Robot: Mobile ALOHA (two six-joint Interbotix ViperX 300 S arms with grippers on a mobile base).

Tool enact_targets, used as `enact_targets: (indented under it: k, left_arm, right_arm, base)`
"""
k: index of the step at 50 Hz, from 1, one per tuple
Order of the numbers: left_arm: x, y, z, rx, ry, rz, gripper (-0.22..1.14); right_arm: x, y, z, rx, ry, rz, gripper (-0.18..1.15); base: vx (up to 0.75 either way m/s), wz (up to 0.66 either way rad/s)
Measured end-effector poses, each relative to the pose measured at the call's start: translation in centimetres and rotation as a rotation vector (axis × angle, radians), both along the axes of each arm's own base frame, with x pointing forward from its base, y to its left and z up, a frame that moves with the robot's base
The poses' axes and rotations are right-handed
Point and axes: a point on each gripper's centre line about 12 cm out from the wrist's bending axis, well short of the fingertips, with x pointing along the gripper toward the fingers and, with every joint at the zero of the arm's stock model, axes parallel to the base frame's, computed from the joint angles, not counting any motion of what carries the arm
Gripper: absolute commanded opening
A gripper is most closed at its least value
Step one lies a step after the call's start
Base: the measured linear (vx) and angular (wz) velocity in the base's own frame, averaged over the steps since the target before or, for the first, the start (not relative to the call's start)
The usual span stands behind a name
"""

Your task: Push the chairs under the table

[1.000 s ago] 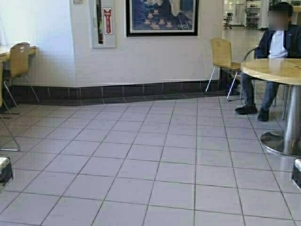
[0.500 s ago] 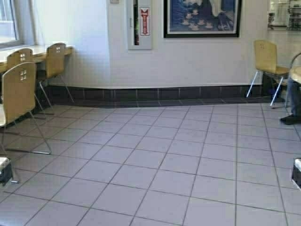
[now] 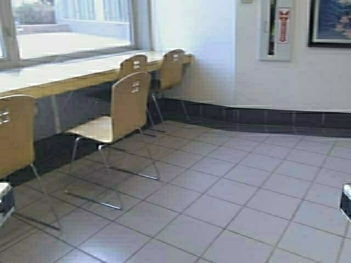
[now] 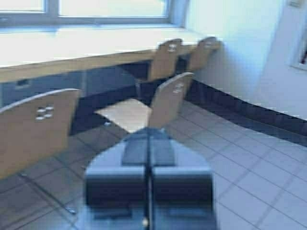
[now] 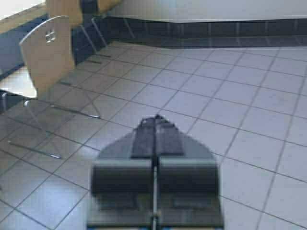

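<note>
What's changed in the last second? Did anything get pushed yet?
The robot has turned left: the scene slid right, the round table and seated person left view, and the long table with four chairs came in. No chair looks pushed; the middle chair stands out from the table. Both grippers, left and right, stay shut, touching nothing.

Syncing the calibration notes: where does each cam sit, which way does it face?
High view: on the frame behind the arms, facing the table and chairs; both arms barely show at its side edges.
Left wrist view: on the left arm, over the shut left gripper, facing the pulled-out chair.
Right wrist view: over the shut right gripper, facing floor.
All three share that chair.
</note>
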Motion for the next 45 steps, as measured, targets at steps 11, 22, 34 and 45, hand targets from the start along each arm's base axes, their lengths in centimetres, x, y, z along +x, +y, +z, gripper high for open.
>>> enact_targets:
  k: [11, 22, 34, 45]
  left_arm:
    - [0.3, 0.0, -0.8, -0.008, 0.030, 0.000, 0.03]
    - [0.3, 0.1, -0.7, -0.013, 0.028, 0.002, 0.03]
    - [0.3, 0.0, -0.7, -0.035, 0.026, -0.001, 0.03]
    - [0.4, 0.1, -0.8, -0.037, 0.029, -0.001, 0.03]
  right_arm:
    - [0.1, 0.5, -0.5, 0.009, 0.020, 0.025, 0.05]
    - [0.2, 1.8, -0.7, 0.014, 0.031, 0.082, 0.05]
    - [0.8, 1.9, -1.6, 0.012, 0.077, 0.085, 0.05]
    - [1.1, 2.0, -1.6, 0.008, 0.086, 0.086, 0.05]
  base:
    - [0.31, 0.74]
    - [0.28, 0.56]
    - [0.25, 0.43]
    - [0.28, 0.42]
